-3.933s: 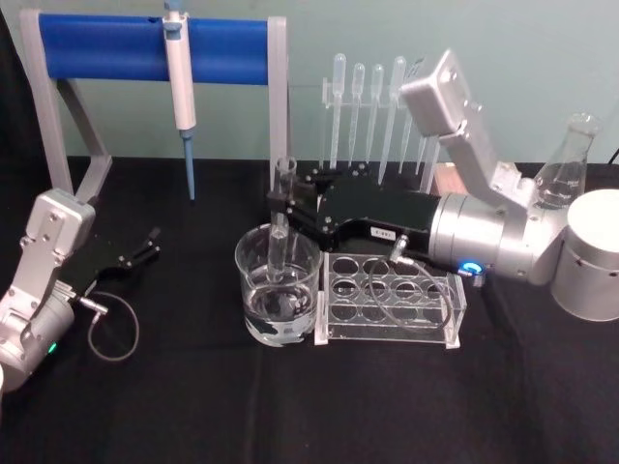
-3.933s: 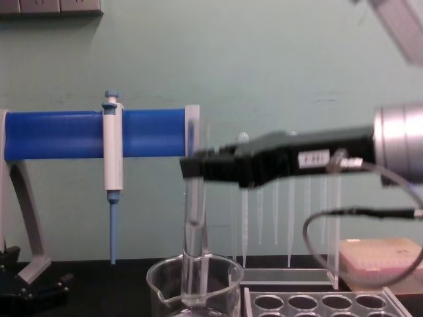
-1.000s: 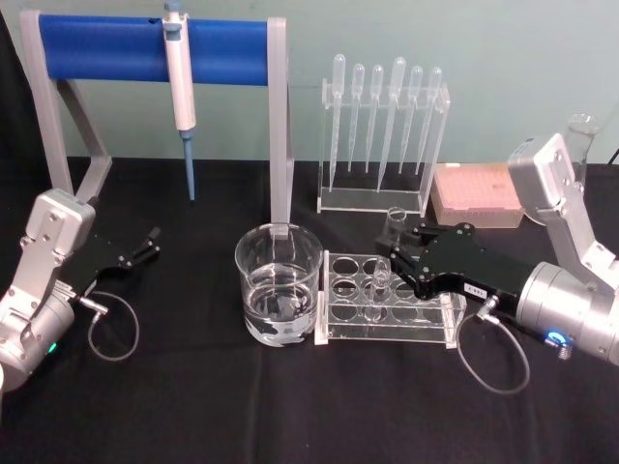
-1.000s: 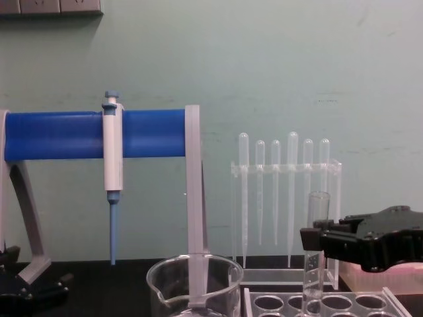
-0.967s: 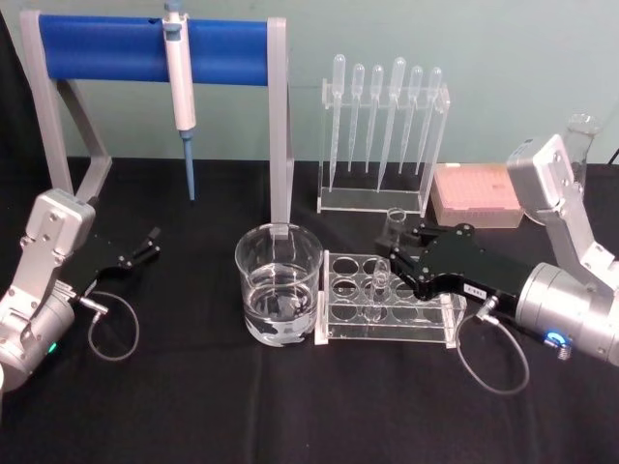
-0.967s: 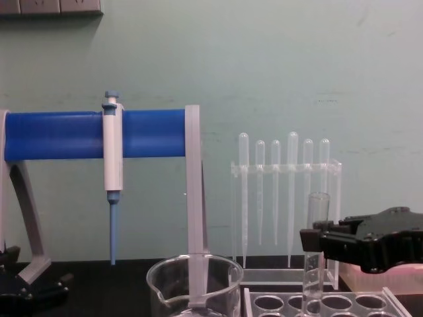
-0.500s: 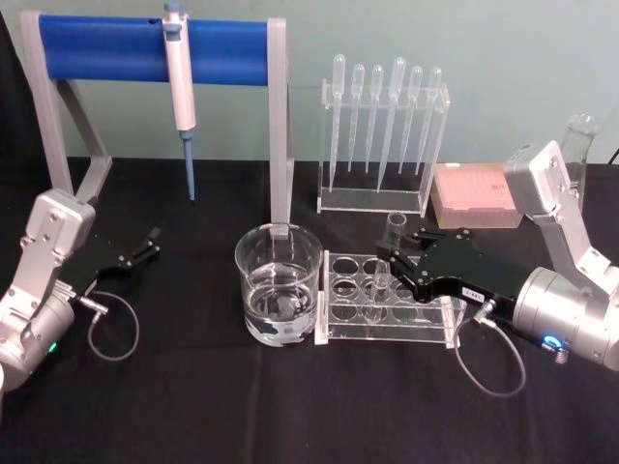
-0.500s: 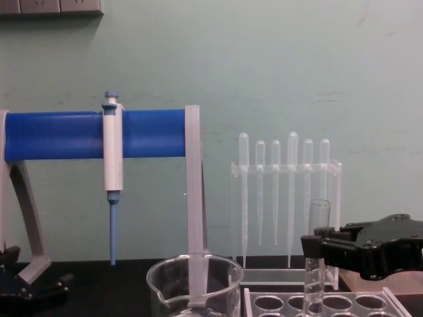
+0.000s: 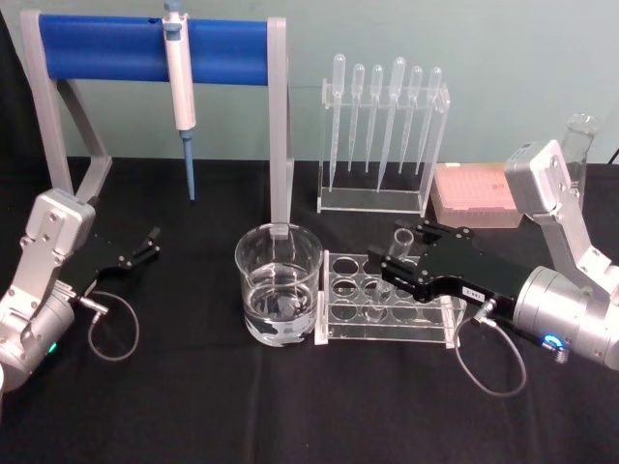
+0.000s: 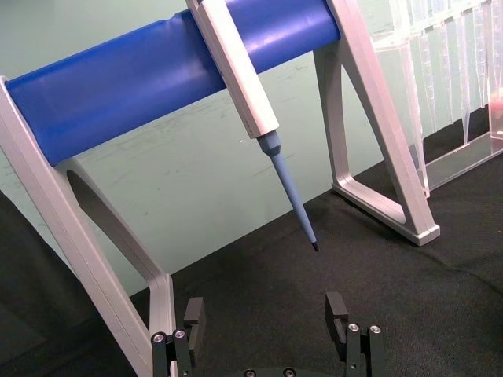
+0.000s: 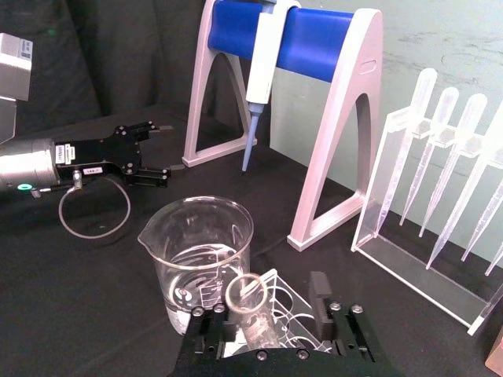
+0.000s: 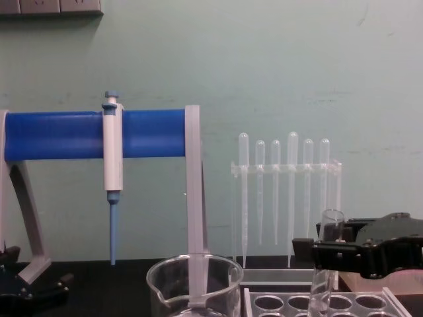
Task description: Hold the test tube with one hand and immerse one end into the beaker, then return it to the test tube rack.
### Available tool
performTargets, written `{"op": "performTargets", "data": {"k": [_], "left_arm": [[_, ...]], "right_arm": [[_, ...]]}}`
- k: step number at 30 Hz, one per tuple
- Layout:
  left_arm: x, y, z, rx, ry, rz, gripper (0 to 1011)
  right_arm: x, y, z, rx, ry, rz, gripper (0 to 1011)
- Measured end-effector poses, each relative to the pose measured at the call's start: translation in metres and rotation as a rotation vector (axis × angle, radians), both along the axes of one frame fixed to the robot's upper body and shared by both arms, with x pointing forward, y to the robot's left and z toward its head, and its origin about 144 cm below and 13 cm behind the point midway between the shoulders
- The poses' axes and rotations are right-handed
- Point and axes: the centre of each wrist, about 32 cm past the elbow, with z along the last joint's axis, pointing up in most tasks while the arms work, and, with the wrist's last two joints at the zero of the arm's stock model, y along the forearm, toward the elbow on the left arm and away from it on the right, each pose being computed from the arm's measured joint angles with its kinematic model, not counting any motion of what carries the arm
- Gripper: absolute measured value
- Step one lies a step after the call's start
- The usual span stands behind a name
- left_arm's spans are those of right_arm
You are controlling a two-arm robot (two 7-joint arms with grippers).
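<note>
- Black-clothed counter [image 9: 290,406], pale green wall behind; blue-bar pipette stand at the back left, dropper rack [image 9: 382,135] at the back centre.
- Step in hand, as I read it: the return. The beaker [image 9: 279,295] sits with liquid in it and nothing dipped, just left of the clear tube rack [image 9: 387,309].
- The test tube [image 9: 398,253] stands upright in a rack hole, mouth up, between the right pincer's [image 9: 404,253] jaws.
- Right pincer: jaws are clearly apart around the tube's rim in the right wrist view [image 11: 251,294]; they're about half open and opening, and the tube is let go.
- Next move for you: open wider, then back straight away without clipping the tube or rack.
- Left pincer [image 9: 145,246] is parked at the counter's left, jaws wide apart, holding nothing.
</note>
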Motion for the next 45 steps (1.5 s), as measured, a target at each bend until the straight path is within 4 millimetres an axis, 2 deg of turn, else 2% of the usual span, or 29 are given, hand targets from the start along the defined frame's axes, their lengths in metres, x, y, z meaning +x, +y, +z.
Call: {"op": "performTargets", "data": {"k": [9, 16, 22, 28, 35, 45], "left_arm": [[0.0, 0.0, 0.0, 0.0, 0.0, 0.0, 1000], [0.0, 0.0, 0.0, 0.0, 0.0, 0.0, 1000], [0.0, 0.0, 0.0, 0.0, 0.0, 0.0, 1000], [0.0, 0.0, 0.0, 0.0, 0.0, 0.0, 1000], [0.0, 0.0, 0.0, 0.0, 0.0, 0.0, 1000], [0.0, 0.0, 0.0, 0.0, 0.0, 0.0, 1000]], "right_arm": [[-0.008, -0.002, 0.01, 0.069, -0.061, -0.028, 821], [-0.015, -0.006, 0.015, 0.157, -0.122, -0.095, 998], [-0.02, -0.009, 0.013, 0.223, -0.155, -0.19, 1002], [-0.024, -0.013, 0.002, 0.239, -0.159, -0.33, 1002], [-0.026, -0.014, -0.028, 0.179, -0.172, -0.557, 1002], [-0.022, -0.012, -0.054, 0.103, -0.177, -0.66, 1002]]}}
